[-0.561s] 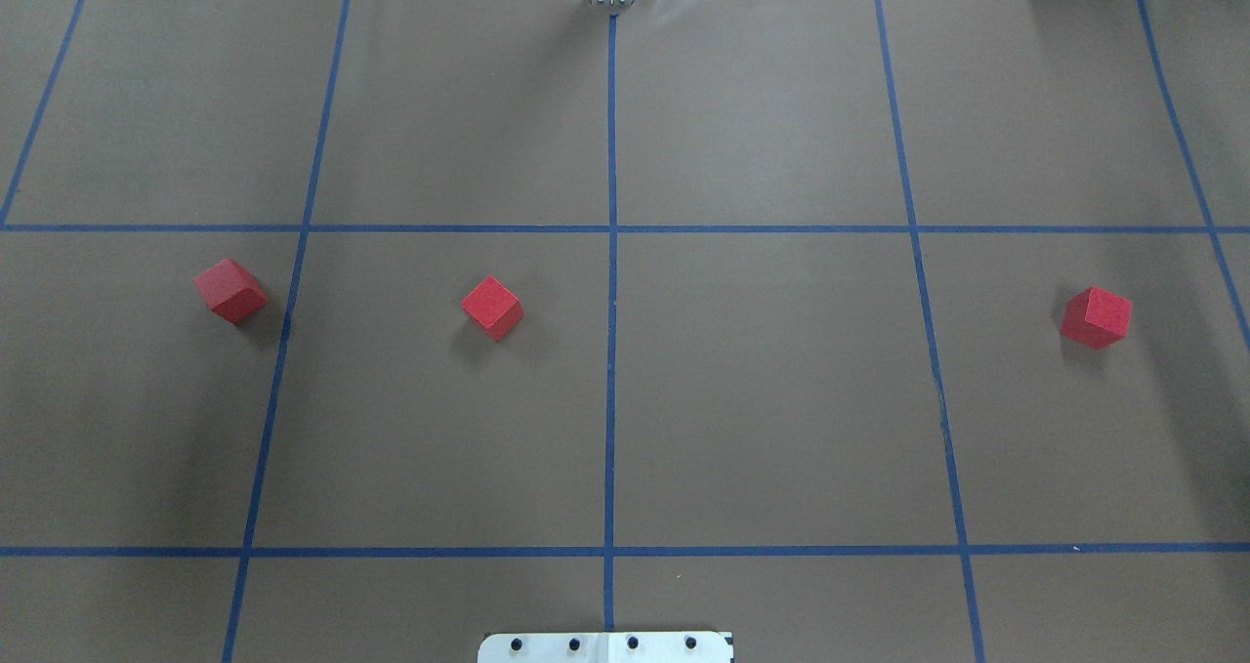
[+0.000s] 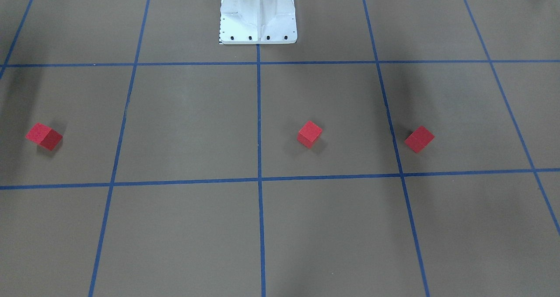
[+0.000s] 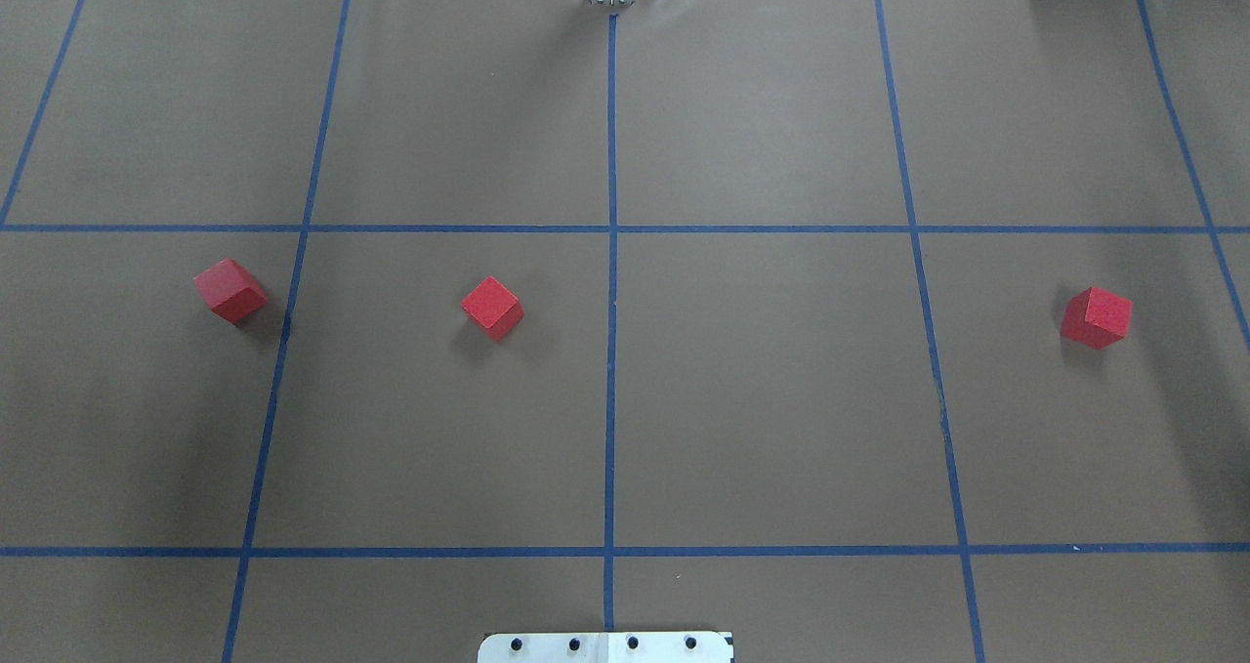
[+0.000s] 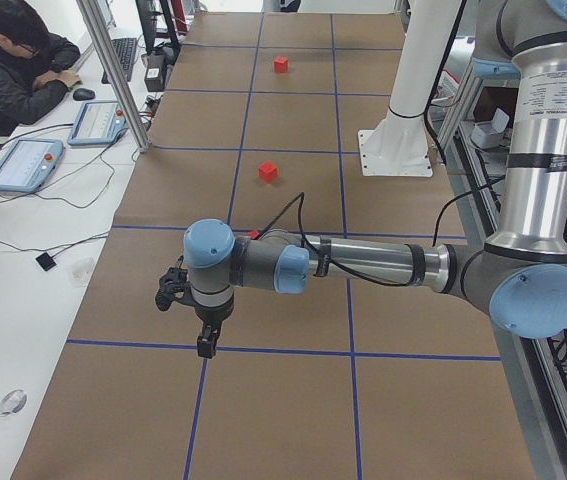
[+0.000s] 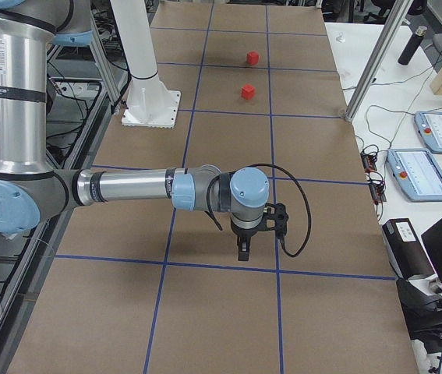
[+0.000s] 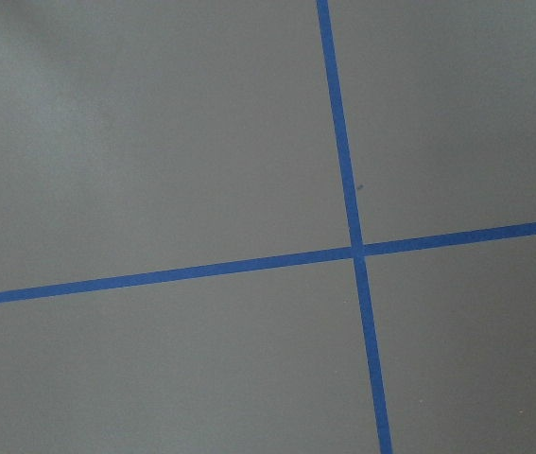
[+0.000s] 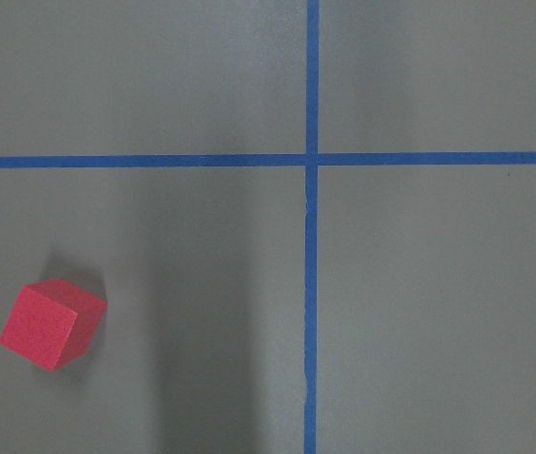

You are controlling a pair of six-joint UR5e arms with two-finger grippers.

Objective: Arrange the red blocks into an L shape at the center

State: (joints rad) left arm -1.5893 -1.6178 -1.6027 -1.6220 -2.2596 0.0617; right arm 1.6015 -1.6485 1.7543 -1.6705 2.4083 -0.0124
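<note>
Three red blocks lie apart on the brown gridded surface. One red block (image 3: 229,291) is at the left, one (image 3: 491,308) sits left of the middle line, and one (image 3: 1097,317) is far right. The center (image 3: 612,228) is bare, with no block touching it. The right wrist view has one red block (image 7: 52,324) at lower left; the left wrist view holds only tape lines. My left gripper (image 4: 205,347) and right gripper (image 5: 242,252) hang above the surface, seen only in the side views. I cannot tell whether they are open or shut.
The robot's white pedestal (image 2: 258,21) stands at the table's near edge. A person (image 4: 13,70) sits at a side desk with tablets (image 4: 23,165). More tablets (image 5: 423,171) and cables lie on the opposite bench. Aluminium posts (image 4: 113,70) stand along the table's side.
</note>
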